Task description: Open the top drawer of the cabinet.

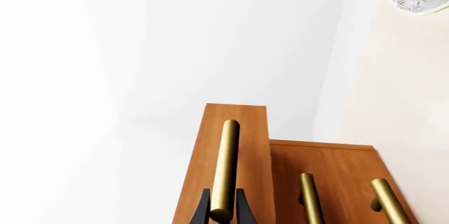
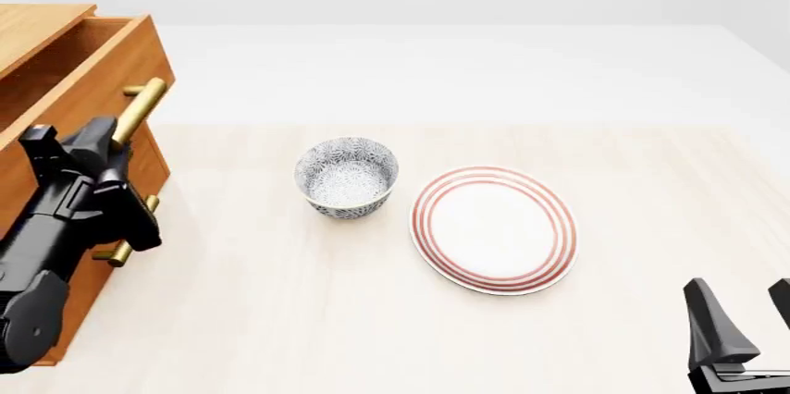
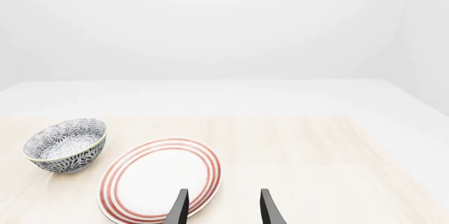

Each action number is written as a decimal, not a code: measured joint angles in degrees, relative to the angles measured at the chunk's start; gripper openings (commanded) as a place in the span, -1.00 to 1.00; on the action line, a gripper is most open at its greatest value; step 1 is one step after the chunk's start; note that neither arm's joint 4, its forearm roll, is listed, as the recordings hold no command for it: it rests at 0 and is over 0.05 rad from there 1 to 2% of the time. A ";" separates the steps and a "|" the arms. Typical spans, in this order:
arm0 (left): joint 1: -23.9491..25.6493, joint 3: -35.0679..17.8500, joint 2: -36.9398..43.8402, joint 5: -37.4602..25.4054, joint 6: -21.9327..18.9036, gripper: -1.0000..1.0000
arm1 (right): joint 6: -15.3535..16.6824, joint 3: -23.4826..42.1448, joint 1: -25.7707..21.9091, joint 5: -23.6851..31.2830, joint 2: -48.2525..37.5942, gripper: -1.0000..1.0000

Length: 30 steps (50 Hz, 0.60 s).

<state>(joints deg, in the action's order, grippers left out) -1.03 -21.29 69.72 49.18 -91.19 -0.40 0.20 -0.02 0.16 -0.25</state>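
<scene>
The orange-brown cabinet (image 2: 31, 255) stands at the table's left edge. Its top drawer (image 2: 92, 66) stands pulled out toward the table's middle, showing its plain wood inside. My left gripper (image 2: 114, 140) is shut on the top drawer's brass bar handle (image 2: 140, 109). In the left wrist view the black fingertips (image 1: 201, 211) clamp that handle (image 1: 224, 169), and the drawer front (image 1: 235, 129) stands out past the two lower drawers (image 1: 329, 182). My right gripper (image 2: 746, 320) is open and empty at the front right; its fingers (image 3: 179, 208) show in the right wrist view.
A patterned blue-white bowl (image 2: 347, 177) sits at the table's middle, right of the cabinet. A white plate with red rings (image 2: 494, 227) lies to the bowl's right. Both show in the right wrist view, bowl (image 3: 67, 145) and plate (image 3: 160, 179).
</scene>
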 measured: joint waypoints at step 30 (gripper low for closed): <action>3.91 -0.34 -0.63 -1.71 0.12 -1.00 | 0.00 0.00 0.00 0.00 0.00 1.00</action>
<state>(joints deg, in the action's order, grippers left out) 2.88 -21.63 69.08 47.47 -91.07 -0.40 0.20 -0.01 0.16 -0.25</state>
